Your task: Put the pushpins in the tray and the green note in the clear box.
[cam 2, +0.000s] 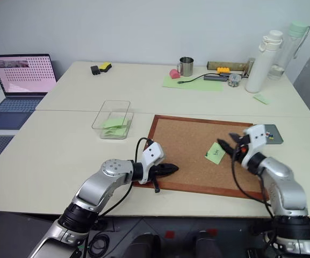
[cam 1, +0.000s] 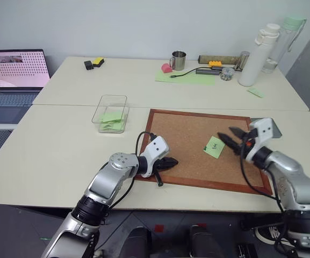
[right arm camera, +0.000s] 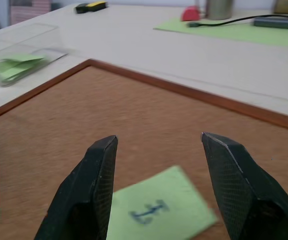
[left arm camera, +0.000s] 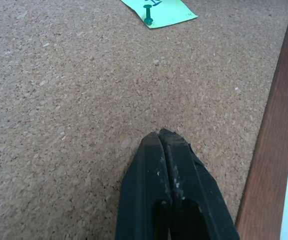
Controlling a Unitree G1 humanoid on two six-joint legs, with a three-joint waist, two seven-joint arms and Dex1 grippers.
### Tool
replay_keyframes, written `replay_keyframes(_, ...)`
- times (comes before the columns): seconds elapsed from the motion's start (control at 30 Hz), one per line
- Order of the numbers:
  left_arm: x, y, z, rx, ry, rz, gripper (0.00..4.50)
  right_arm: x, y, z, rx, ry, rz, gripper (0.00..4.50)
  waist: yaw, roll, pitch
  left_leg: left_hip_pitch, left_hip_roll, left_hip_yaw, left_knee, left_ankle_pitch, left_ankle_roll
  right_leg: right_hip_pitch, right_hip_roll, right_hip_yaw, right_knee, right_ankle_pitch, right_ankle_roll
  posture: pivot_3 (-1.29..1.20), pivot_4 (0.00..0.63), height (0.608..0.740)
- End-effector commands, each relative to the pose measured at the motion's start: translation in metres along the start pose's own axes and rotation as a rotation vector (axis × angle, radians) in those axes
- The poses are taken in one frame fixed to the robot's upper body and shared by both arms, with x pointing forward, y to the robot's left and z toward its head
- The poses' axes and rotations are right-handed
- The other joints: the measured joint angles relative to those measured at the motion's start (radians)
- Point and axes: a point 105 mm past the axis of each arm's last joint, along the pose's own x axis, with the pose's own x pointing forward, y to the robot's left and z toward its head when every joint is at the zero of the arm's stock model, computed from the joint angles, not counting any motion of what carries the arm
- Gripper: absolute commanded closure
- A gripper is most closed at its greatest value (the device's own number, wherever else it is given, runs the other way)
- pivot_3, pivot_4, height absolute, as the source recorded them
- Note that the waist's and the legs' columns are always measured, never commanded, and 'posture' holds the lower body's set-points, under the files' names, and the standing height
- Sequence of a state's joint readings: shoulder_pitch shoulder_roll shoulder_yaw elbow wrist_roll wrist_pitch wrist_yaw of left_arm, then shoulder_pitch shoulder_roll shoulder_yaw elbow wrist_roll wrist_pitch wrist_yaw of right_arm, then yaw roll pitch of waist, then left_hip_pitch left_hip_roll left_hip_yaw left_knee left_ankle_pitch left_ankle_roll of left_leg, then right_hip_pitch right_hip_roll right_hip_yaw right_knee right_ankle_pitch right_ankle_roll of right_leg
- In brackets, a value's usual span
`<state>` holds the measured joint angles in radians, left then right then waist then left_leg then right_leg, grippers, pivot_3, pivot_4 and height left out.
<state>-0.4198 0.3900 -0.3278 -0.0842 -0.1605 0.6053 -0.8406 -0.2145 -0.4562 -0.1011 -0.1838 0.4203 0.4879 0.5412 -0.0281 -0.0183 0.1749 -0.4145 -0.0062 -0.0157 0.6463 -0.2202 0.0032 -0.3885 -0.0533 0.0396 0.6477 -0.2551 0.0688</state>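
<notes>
Left eye view shows the green note [cam 1: 214, 147] lying on the cork board [cam 1: 187, 134], pinned by a green pushpin [left arm camera: 147, 20] at its corner. The right gripper [cam 1: 236, 141] hangs just beside the note with its fingers spread apart. The left gripper [cam 1: 170, 162] sits over the board's near edge, fingers pressed together on nothing. The clear box [cam 1: 110, 113], holding green slips [cam 1: 112, 119], stands beyond the board's left corner. The tray [cam 2: 272, 134] lies behind the right arm.
</notes>
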Motion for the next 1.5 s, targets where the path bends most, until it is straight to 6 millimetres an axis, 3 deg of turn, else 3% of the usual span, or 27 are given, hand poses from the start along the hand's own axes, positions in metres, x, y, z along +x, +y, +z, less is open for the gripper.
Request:
replay_keyframes(0.03,0.000,-0.002,0.000,0.007,0.007,-0.013,4.50,0.005,0.019,-0.005,-0.007,0.025,0.026,1.72,0.000,0.000,0.000,0.000,0.000,0.000,0.000,0.000,0.000,0.000,0.000,0.000,0.000,0.000,0.000,0.00,0.150,0.740)
replay_keyframes(0.27,0.000,-0.003,0.000,0.010,0.008,-0.014,4.50,0.014,0.018,-0.032,0.003,0.107,-0.025,1.72,0.002,0.000,0.000,0.000,0.000,0.000,0.000,0.000,0.000,0.000,0.000,0.000,0.000,0.000,0.000,0.00,0.150,0.740)
replay_keyframes(0.4,-0.001,-0.003,0.000,0.009,0.008,-0.012,4.50,0.015,0.019,-0.036,0.008,0.113,-0.021,1.72,0.002,0.000,0.000,0.000,0.000,0.000,0.000,0.000,0.000,0.000,0.000,0.000,0.000,0.000,0.000,0.00,0.150,0.740)
replay_keyframes(0.8,-0.001,-0.003,-0.001,0.003,0.008,-0.004,4.50,0.015,0.023,-0.032,0.011,0.088,-0.006,4.04,0.001,0.000,0.000,0.000,0.000,0.000,-0.001,0.000,0.000,0.000,0.000,0.000,0.000,0.000,0.000,0.00,0.150,0.740)
replay_keyframes(0.87,-0.001,-0.002,-0.002,0.004,0.011,-0.002,4.50,0.015,0.023,-0.029,0.011,0.078,-0.007,4.43,0.001,0.000,0.000,0.000,0.000,0.000,-0.001,0.000,0.000,0.000,0.000,0.000,0.000,0.000,0.000,0.00,0.150,0.740)
replay_keyframes(1.07,-0.001,-0.001,-0.002,0.004,0.012,0.000,4.50,0.012,0.021,0.004,-0.056,-0.041,-0.016,4.43,0.001,0.000,0.000,0.000,0.000,0.000,0.000,0.000,0.000,0.000,0.000,0.000,0.000,0.000,0.000,0.00,0.150,0.740)
replay_keyframes(1.23,-0.001,0.001,-0.002,0.008,0.006,0.007,4.50,0.007,0.033,0.027,-0.155,-0.085,0.060,4.43,0.001,0.000,0.000,0.000,0.000,0.000,0.000,0.000,0.000,0.000,0.000,0.000,0.000,0.000,0.000,0.00,0.150,0.740)
replay_keyframes(1.37,-0.004,0.002,0.028,-0.118,-0.150,-0.016,4.50,0.004,0.047,0.028,-0.310,-0.038,0.160,4.43,0.002,0.000,0.000,0.000,0.000,-0.001,0.000,0.000,0.000,0.000,0.000,-0.001,0.000,0.000,0.000,0.00,0.150,0.740)
replay_keyframes(1.4,-0.007,0.001,0.036,-0.167,-0.193,-0.040,4.12,0.003,0.049,0.028,-0.337,-0.032,0.182,4.50,0.002,-0.001,0.001,-0.001,0.000,0.000,0.000,0.000,0.000,-0.001,0.000,-0.001,0.000,0.000,0.000,0.00,0.150,0.740)
replay_keyframes(1.5,-0.017,0.002,0.062,-0.309,-0.315,-0.108,3.67,0.000,0.055,0.029,-0.450,-0.010,0.244,4.50,0.002,-0.002,0.001,-0.001,0.000,0.000,0.000,0.000,0.000,-0.001,0.000,-0.001,0.000,0.000,0.000,0.00,0.150,0.740)
